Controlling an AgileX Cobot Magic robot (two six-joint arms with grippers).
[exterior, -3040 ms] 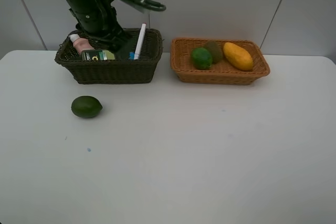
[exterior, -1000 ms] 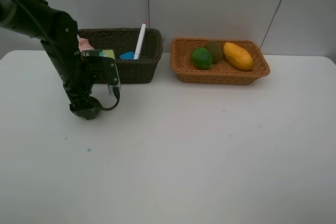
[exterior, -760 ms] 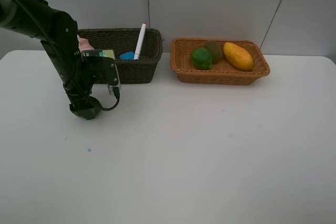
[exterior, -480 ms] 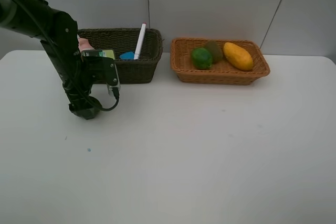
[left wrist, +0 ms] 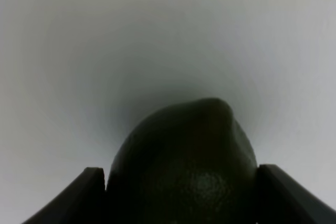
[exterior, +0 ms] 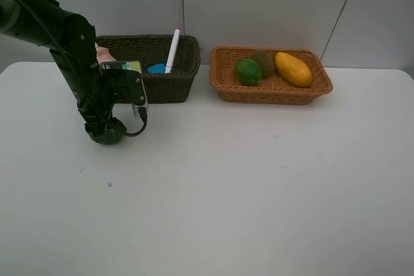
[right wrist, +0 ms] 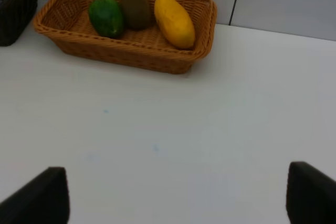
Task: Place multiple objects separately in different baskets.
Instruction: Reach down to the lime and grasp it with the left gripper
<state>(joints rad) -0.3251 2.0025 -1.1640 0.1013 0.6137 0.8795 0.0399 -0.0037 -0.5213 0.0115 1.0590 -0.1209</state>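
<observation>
— Green fruit (left wrist: 184, 166): where do we have it?

— On the white table (exterior: 259, 185), in front of the dark basket (exterior: 162, 85) and down by its left end. From the high camera we can hardly see it, since the left gripper (exterior: 103, 135) is lowered right over it.

— Is the left gripper holding it?

— In the left wrist view the fruit fills the space between the two fingertips (left wrist: 79, 192), one on each side. Both tips sit right at its flanks, but we cannot tell whether they press on it or only bracket it.

— And the right gripper (right wrist: 173, 198)?

— Its fingers are spread wide with nothing between them, over bare table, well short of the tan basket (right wrist: 173, 61).

— What do we have in the baskets?

— In the tan one, the second green fruit (exterior: 248, 71), the brown kiwi (exterior: 264, 62) and the yellow mango (exterior: 293, 69) side by side. In the dark one, the white marker (exterior: 172, 50) leans upright on the rim, with the blue eraser (exterior: 156, 68), the green bottle (exterior: 123, 66) and a bit of the pink bottle (exterior: 101, 54) showing behind the arm.
</observation>
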